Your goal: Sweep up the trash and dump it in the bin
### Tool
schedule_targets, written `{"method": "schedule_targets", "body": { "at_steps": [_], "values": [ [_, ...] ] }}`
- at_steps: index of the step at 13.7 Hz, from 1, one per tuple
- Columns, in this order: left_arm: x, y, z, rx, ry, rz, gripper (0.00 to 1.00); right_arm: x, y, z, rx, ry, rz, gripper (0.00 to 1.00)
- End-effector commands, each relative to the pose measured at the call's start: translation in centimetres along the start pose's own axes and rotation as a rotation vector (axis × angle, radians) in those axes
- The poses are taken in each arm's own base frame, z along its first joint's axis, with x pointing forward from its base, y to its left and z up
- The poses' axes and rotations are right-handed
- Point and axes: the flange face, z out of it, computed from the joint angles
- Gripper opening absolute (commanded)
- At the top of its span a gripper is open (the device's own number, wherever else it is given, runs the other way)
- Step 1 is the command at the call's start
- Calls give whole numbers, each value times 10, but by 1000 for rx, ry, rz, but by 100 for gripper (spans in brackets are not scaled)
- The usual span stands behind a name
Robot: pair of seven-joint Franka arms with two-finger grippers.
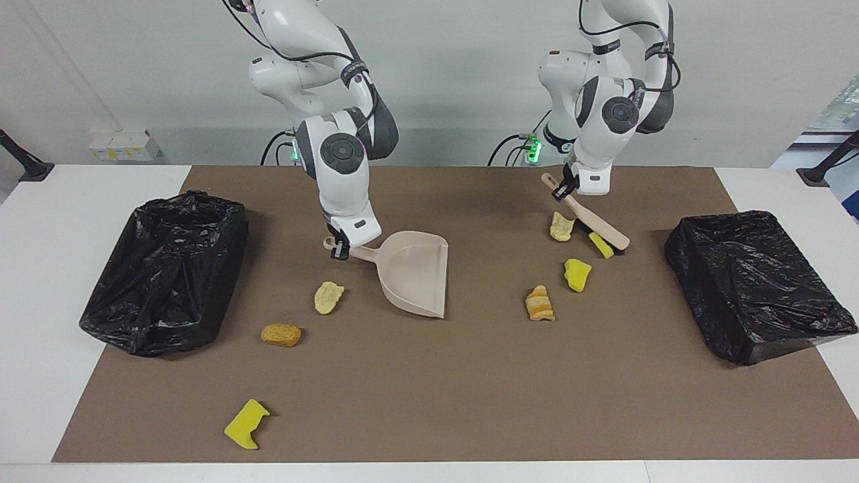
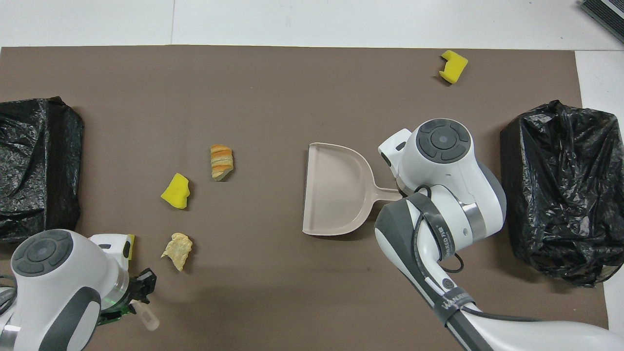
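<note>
The right gripper [image 1: 342, 249] is clamped on the handle of the beige dustpan [image 1: 413, 272], which sits on the brown mat [image 1: 470, 382] with its open mouth turned toward the left arm's end of the table. The left gripper [image 1: 562, 190] grips the handle of a wooden hand brush [image 1: 594, 221], whose bristle end rests against a yellow sponge chunk [image 1: 602, 244] well away from the dustpan. Beside the brush lies a pale crumpled scrap [image 1: 561, 227]; a second sponge chunk [image 1: 577, 274] and a striped pastry piece [image 1: 539, 302] lie between brush and dustpan, farther from the robots. Near the dustpan's handle lie a pale pastry scrap [image 1: 328, 297] and an orange bread piece [image 1: 280, 334], with a third yellow sponge [image 1: 245, 423] farthest from the robots. Black-lined bins [image 1: 164, 268] [image 1: 755, 282] stand at each end.
</note>
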Motion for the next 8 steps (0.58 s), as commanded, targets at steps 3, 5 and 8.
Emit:
{"method": "schedule_targets", "body": {
  "at_steps": [3,5,8],
  "values": [
    [21,73,-43,-55,38,37,0,3,-9,-3,-21,20,31,0],
    [16,67,-67,-17,9,41,0,3,-10,-3,-20,21,31,0],
    [-27,29,-85,118,-76,66,0,4,-8,-3,-31,29,45,0]
  ]
}}
